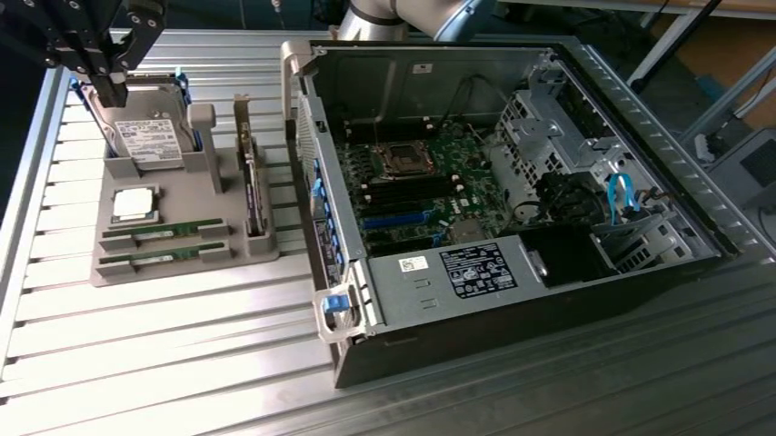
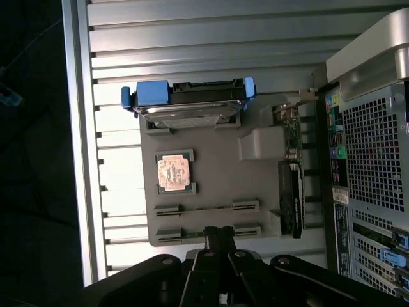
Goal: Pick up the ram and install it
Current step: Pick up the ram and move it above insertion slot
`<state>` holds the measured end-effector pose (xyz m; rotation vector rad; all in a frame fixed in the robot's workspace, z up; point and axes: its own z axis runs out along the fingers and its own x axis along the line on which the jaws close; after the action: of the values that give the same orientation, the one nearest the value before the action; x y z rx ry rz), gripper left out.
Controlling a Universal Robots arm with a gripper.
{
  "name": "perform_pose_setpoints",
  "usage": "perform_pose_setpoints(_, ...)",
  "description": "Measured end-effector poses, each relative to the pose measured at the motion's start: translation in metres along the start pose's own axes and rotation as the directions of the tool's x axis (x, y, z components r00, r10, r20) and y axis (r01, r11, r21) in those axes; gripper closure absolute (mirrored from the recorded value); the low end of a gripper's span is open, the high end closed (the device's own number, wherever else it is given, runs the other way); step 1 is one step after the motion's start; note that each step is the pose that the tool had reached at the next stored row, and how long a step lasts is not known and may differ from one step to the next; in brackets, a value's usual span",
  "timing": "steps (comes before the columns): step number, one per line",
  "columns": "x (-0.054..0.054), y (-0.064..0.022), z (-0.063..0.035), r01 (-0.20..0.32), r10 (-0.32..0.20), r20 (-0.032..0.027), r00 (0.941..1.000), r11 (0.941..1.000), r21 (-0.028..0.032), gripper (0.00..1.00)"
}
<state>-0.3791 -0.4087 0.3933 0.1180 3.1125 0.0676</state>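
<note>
While the open computer case (image 1: pixel 363 86) lies on the ribbed metal worktop (image 1: pixel 158 363), the claw (image 1: pixel 114 91) hangs high over the grey parts tray (image 1: pixel 188 204), pinched shut with nothing in it. The ram (image 1: pixel 164 231) stands on edge in its slot at the tray's end away from the hard drive (image 1: pixel 152 136). A second stick (image 1: pixel 164 258) sits just beside it, both well below the claw.

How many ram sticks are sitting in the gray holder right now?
2. Both lie in parallel slots of the gray holder: the first ram stick next to the CPU chip, the second ram stick by the holder's near edge in the exterior view. None seems hidden.
</note>
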Motion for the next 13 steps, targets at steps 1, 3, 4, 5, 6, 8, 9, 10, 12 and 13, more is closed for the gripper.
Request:
perform_pose_setpoints(1,0.0,0.0,0.0,0.0,0.0,0.0,1.0,1.0,0.0,0.9)
perform_pose_setpoints(3,0.0,0.0,0.0,0.0,0.0,0.0,1.0,1.0,0.0,0.9)
perform_pose_setpoints(4,0.0,0.0,0.0,0.0,0.0,0.0,1.0,1.0,0.0,0.9)
perform_pose_setpoints(5,0.0,0.0,0.0,0.0,0.0,0.0,1.0,1.0,0.0,0.9)
perform_pose_setpoints(6,0.0,0.0,0.0,0.0,0.0,0.0,1.0,1.0,0.0,0.9)
perform_pose_setpoints(8,0.0,0.0,0.0,0.0,0.0,0.0,1.0,1.0,0.0,0.9)
perform_pose_setpoints(9,0.0,0.0,0.0,0.0,0.0,0.0,1.0,1.0,0.0,0.9)
perform_pose_setpoints(10,0.0,0.0,0.0,0.0,0.0,0.0,1.0,1.0,0.0,0.9)
perform_pose_setpoints(12,0.0,0.0,0.0,0.002,-0.002,-0.0001,1.0,1.0,0.0,0.9)
perform_pose_setpoints(13,0.0,0.0,0.0,0.006,-0.006,-0.0003,1.0,1.0,-0.0001,0.9)
